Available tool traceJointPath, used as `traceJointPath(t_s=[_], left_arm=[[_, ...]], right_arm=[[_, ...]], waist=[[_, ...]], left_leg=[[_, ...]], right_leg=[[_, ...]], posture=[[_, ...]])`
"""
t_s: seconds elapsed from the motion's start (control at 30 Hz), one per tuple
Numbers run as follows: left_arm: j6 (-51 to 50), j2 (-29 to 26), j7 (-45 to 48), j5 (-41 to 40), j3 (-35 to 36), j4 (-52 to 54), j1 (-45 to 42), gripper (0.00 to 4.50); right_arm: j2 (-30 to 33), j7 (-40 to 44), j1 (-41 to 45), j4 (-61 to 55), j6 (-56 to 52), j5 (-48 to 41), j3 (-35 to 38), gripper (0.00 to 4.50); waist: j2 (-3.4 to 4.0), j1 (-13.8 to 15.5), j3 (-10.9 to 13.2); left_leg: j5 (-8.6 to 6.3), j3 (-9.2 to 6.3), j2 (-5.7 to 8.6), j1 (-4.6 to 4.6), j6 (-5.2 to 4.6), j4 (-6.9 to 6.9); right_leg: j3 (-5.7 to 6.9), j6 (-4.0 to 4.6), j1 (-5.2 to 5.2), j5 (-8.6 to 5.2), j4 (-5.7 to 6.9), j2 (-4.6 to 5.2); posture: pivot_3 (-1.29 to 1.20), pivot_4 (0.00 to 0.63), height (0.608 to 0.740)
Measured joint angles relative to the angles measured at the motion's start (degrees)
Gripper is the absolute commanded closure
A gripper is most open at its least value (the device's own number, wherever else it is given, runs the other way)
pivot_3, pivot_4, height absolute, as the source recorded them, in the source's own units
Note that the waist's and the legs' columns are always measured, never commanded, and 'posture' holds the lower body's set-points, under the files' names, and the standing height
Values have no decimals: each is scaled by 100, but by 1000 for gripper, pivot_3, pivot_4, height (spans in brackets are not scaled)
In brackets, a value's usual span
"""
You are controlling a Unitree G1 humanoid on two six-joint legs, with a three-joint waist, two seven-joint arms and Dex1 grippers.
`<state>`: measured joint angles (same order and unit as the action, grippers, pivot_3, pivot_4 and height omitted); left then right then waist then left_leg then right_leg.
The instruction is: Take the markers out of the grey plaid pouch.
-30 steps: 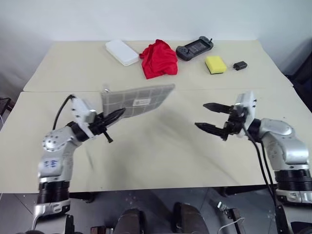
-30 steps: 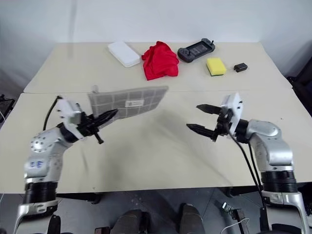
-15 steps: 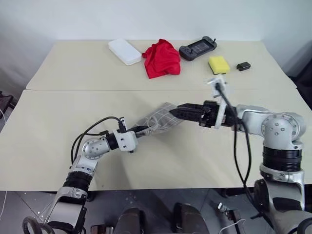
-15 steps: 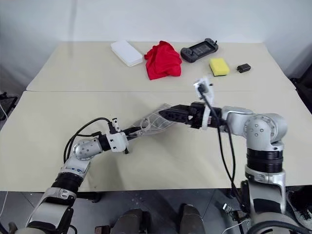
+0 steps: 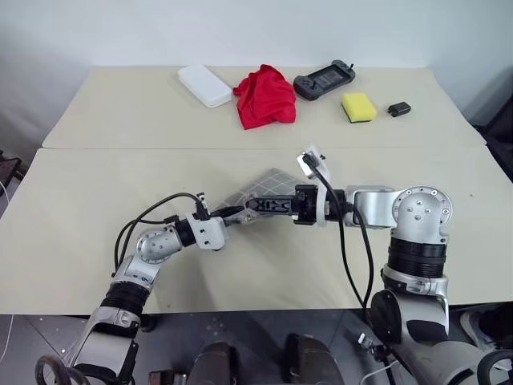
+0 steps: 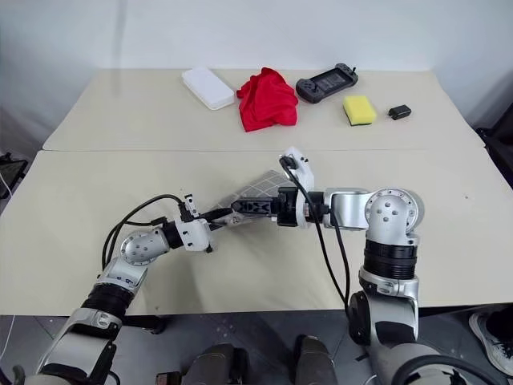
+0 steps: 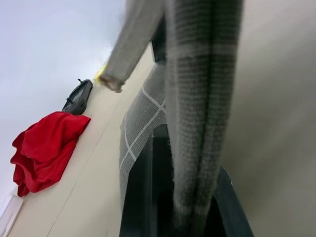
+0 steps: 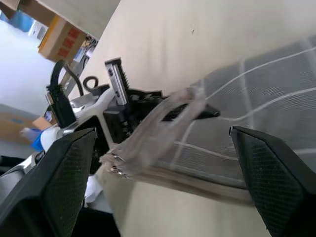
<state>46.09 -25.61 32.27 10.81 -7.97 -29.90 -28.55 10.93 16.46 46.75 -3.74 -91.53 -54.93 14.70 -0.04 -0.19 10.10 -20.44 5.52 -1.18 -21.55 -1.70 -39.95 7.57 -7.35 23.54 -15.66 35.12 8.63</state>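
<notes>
Left eye view: grey plaid pouch (image 5: pixel 268 186) is pinched at one end by left gripper (image 5: pixel 234 212); right gripper (image 5: pixel 260 205), fingers spread wide, is positioned against its other side.

My left hand (image 5: pixel 228 213) is clamped tight on the pouch (image 5: pixel 268 183), forearm low and angled in toward the middle. My right hand (image 5: pixel 260 205) reaches across level from the right — fingers spread wide beside the pouch.

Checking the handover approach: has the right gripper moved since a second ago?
Yes. The right gripper has swung leftward across the table, from below the yellow sponge to below the red cloth, its open fingers now at the grey plaid pouch.
</notes>
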Motion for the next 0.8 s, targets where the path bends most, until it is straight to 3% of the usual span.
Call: traceJointPath(t_s=[0.1,0.5,0.8], left_arm=[[-50,-8,-23,-3,-11,36,15,4500],[-144,-41,-61,-42,-43,100,46,4500],[-690,76,-27,-482,4,182,108,4500]], right_arm=[[-114,-58,23,29,-11,46,51,573],[-221,33,26,84,562,226,3,4480],[61,346,-58,94,1244,231,-41,4480]], waist=[[0,0,0],[1,-7,0],[0,-10,0]], left_leg=[[0,0,0,0,0,0],[-1,1,0,0,-1,2],[-1,1,-2,-1,-1,2]], right_leg=[[0,0,0,0,0,0],[0,0,0,0,-2,-1],[0,0,1,0,-3,-2]], posture=[[0,150,740],[0,150,740],[0,150,740]])
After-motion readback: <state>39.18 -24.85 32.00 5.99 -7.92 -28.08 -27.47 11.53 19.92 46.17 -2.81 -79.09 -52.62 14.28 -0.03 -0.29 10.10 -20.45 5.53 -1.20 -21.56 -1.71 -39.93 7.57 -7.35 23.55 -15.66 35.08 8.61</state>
